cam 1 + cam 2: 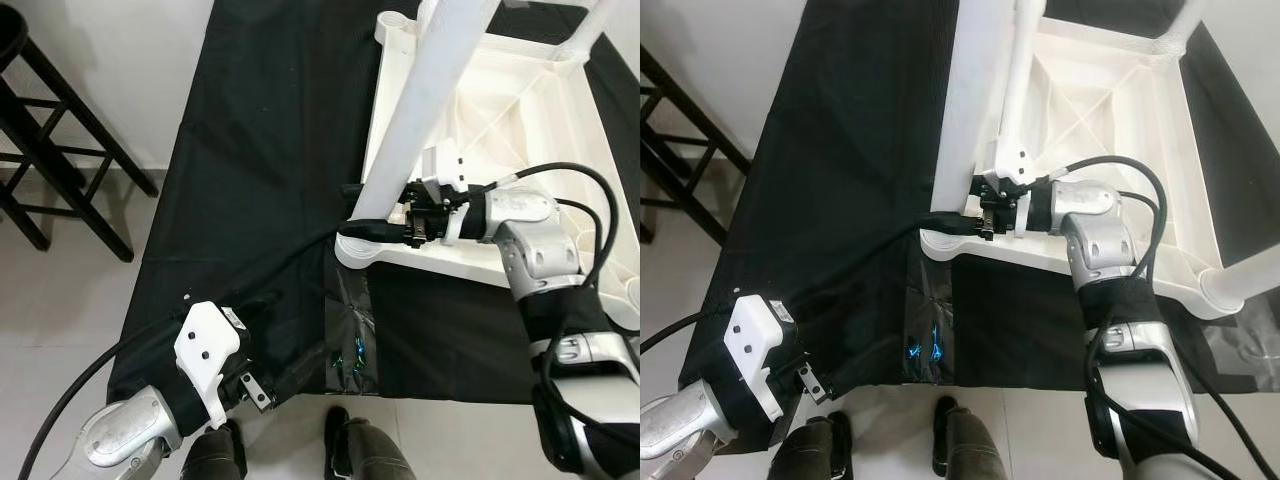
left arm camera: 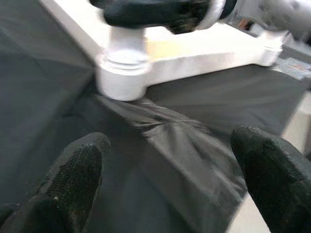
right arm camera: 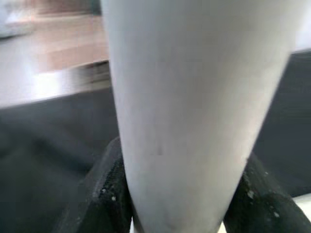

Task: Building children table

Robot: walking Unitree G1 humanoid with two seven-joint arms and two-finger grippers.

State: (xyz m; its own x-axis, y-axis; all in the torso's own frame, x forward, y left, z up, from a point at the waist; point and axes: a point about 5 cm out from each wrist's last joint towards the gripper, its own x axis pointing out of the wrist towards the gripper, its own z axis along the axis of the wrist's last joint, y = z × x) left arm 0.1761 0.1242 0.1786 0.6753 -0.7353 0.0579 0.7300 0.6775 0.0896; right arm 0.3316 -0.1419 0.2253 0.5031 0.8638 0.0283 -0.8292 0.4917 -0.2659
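Below, black cloth (image 1: 260, 180) above pale floor tiles (image 1: 60, 300), right tool (image 1: 375, 228) gripping white leg (image 1: 425, 90)

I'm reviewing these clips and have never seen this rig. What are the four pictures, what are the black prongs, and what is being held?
A humanoid robot is assembling a children's table. The two wide pictures come from cameras in its head, looking down. The other two come from cameras on its wrists.

The upturned white tabletop lies on a black cloth. The right tool, two black fingers on a silver arm, is closed around a white table leg near its corner socket. The left tool hangs open over the cloth's near edge. A dark wooden stool stands on the left.
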